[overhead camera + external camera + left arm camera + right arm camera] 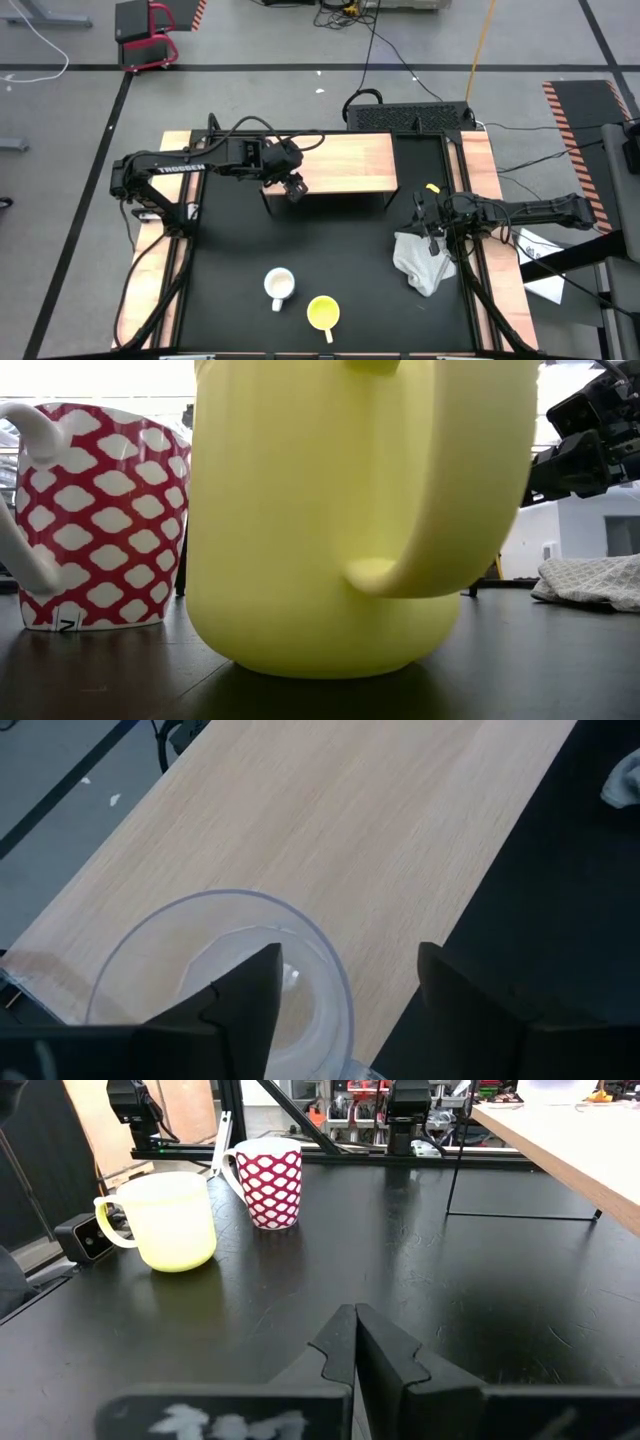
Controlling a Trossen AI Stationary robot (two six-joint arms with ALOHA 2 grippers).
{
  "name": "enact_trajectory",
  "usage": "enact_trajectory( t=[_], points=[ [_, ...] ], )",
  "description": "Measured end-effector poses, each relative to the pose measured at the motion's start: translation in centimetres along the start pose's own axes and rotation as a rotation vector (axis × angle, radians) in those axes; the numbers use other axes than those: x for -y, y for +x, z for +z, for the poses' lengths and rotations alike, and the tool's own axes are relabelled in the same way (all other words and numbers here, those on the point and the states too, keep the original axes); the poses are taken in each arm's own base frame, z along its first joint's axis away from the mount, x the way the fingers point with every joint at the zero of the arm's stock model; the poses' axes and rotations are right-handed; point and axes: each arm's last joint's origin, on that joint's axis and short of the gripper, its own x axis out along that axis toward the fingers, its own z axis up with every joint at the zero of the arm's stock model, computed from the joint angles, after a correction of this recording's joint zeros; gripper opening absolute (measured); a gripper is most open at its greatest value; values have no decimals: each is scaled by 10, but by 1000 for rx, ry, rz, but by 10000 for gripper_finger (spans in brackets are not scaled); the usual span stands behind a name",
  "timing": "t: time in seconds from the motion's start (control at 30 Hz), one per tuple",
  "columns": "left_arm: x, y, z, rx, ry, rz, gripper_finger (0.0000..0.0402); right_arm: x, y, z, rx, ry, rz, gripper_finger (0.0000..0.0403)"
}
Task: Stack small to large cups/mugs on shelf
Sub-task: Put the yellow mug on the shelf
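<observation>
The black desk (240,240) carries the light wooden shelf (345,165) at its far side. Near the front edge stand the red-and-white patterned mug (279,286) and, to its right, the yellow mug (323,313); only the low and right wrist views show the red pattern. The left gripper (345,995) is open around the rim of the clear glass cup (225,975) on the shelf's left end. The right gripper (355,1342), pinched closed, hovers by the white cloth (420,260).
</observation>
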Motion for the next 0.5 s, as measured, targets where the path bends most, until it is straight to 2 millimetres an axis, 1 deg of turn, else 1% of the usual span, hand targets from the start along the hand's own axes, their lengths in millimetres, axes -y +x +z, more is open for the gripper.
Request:
enact_trajectory(
  t=[0.3, 0.5],
  points=[
    [0, 0, 0, 0, 4, 0, 223, 0, 0, 0, 0, 0, 0, 0],
    [0, 0, 0, 0, 8, 0, 225, 0, 0, 0, 0, 0, 0, 0]
  ],
)
